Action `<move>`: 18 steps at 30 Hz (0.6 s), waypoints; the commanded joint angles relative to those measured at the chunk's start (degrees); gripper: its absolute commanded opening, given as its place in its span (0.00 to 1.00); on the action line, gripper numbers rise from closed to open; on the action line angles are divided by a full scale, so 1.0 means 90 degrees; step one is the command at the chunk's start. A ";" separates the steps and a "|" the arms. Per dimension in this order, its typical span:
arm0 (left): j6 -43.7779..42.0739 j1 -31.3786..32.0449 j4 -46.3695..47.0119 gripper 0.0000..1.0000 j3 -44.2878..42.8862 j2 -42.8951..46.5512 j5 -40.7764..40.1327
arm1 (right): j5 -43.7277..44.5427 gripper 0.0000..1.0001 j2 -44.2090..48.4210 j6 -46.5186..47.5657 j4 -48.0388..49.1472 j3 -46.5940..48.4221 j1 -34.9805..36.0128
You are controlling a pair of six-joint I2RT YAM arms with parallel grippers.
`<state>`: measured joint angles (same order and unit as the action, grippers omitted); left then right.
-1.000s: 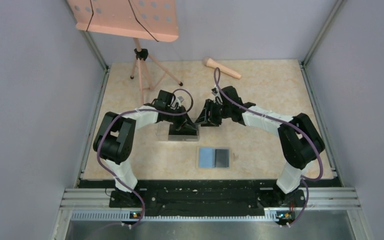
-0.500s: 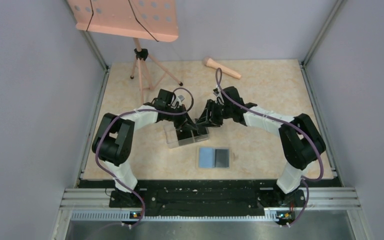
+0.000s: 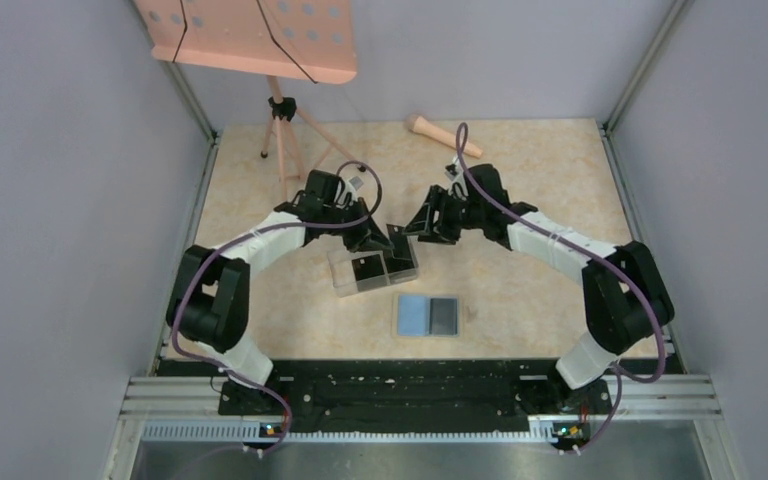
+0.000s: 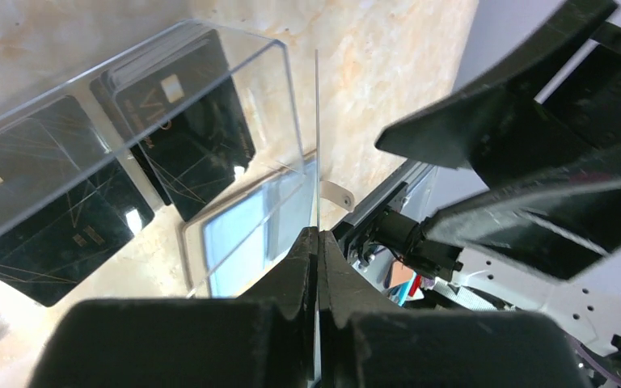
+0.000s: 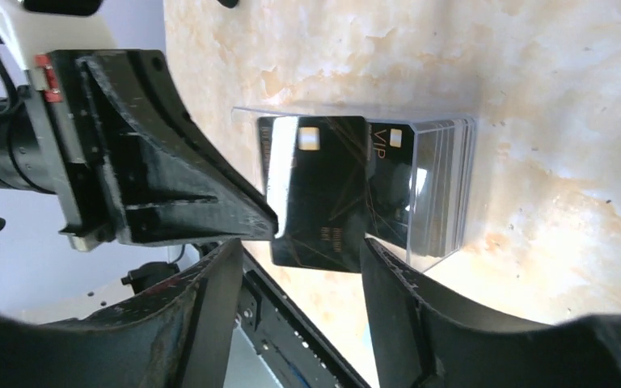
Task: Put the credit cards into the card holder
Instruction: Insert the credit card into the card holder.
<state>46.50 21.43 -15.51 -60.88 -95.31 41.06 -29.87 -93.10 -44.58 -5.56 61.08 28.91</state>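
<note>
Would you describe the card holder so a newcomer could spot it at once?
On the beige marbled table, look near the middle of its front edge. The small flat card holder lies open there, just in front of the clear plastic box. Only it shows a light blue half beside a dark grey one.

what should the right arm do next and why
Probably reach in and close the right gripper on the black card: the left gripper pinches it by one edge, by the clear box, and the right fingers stand open just short of its flat side.
</note>
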 commanded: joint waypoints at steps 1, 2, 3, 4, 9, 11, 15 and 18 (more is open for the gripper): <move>-0.0161 -0.0005 0.0091 0.00 -0.0146 0.0628 0.0014 | -0.0516 0.59 0.0572 0.0160 0.0217 -0.0315 -0.0290; -0.0166 -0.0004 0.0110 0.00 -0.0127 0.0710 0.0052 | -0.0691 0.61 0.0637 0.0156 0.0303 -0.0401 -0.0343; -0.0158 0.0001 0.0125 0.00 -0.0105 0.0796 0.0096 | -0.0864 0.63 0.0696 0.0132 0.0397 -0.0481 -0.0390; -0.0136 0.0001 0.0172 0.00 -0.0064 0.0880 0.0160 | -0.1045 0.64 0.0737 0.0102 0.0517 -0.0575 -0.0444; 0.0114 0.0001 0.0589 0.00 0.0150 0.1231 0.0609 | -0.2006 0.64 0.0762 -0.0467 0.1759 -0.1120 -0.0496; 0.0185 -0.0002 0.0703 0.00 0.0197 0.1337 0.0803 | -0.2330 0.62 0.0725 -0.0955 0.2735 -0.1374 -0.0497; 0.0180 -0.0002 0.0760 0.00 0.0331 0.1604 0.0867 | -0.2662 0.57 0.0622 -0.1696 0.3875 -0.1613 -0.0496; 0.0216 -0.0006 0.0808 0.00 0.0453 0.1735 0.0905 | -0.2787 0.52 0.0514 -0.2089 0.4458 -0.1641 -0.0494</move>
<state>48.10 21.43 -11.62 -58.15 -82.87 46.98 -50.59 -88.16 -56.58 19.55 46.37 24.58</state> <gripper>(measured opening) 0.010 0.538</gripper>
